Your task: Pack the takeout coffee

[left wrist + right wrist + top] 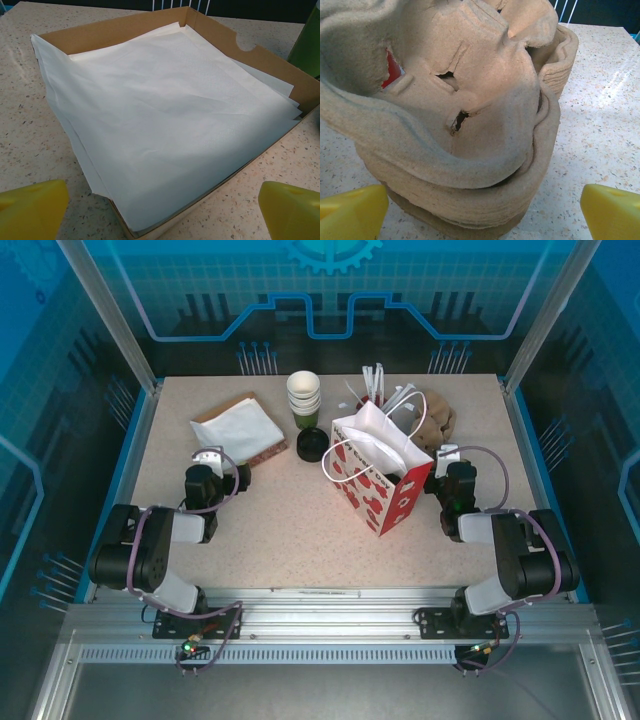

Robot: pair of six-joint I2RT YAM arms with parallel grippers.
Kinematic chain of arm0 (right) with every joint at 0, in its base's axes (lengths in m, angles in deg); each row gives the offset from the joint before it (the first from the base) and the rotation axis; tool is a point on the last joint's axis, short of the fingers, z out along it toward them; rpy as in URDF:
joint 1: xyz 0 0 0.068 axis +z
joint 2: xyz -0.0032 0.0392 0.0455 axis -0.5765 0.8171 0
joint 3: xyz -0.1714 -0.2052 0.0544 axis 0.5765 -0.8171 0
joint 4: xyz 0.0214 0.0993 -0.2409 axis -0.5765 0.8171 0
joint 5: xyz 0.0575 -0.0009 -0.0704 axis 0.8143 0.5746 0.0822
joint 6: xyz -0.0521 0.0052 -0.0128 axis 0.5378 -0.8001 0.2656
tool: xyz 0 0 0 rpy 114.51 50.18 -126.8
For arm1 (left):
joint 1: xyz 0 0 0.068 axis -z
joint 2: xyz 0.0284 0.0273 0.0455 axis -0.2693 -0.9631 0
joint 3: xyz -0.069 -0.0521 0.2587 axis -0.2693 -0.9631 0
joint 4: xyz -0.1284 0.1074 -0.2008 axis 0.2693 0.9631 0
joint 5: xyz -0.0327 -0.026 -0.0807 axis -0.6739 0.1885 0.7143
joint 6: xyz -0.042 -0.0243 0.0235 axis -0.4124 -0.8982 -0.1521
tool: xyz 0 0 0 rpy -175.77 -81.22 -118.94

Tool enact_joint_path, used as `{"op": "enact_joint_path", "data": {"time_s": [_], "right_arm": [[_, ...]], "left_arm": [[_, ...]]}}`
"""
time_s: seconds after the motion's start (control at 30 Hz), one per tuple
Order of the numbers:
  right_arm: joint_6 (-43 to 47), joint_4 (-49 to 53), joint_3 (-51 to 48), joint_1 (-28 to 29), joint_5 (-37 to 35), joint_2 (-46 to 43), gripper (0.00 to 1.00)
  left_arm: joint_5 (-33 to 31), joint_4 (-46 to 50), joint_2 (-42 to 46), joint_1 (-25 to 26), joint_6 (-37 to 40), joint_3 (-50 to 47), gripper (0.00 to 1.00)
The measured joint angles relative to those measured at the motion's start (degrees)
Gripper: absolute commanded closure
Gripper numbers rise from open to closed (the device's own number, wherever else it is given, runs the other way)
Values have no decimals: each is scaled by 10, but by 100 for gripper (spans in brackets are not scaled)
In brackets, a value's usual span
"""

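The takeout coffee (312, 444) stands just past table centre, with the paper tray (240, 430) at its 9 o'clock and the red-white bag (378, 485) close at 3 o'clock. The left gripper (162, 212) and right gripper (482, 212) are both spread wide and empty. There is free table (290, 540) at 6 o'clock.

Box (228, 407) left of cup stack (303, 395) — bag (385, 495) right.

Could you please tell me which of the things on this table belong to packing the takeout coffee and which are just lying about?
For the job: takeout coffee; red-and-white paper bag, probably where it goes.
Lying about: stack of lidless cups; straws; box of white paper sheets; pulp cup trays.
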Motion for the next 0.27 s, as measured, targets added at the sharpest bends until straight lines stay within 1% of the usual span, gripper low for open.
{"op": "enact_joint_path", "data": {"time_s": [0.27], "right_arm": [[2,0,0,0,0,0,0]], "left_arm": [[0,0,0,0,0,0,1]]}}
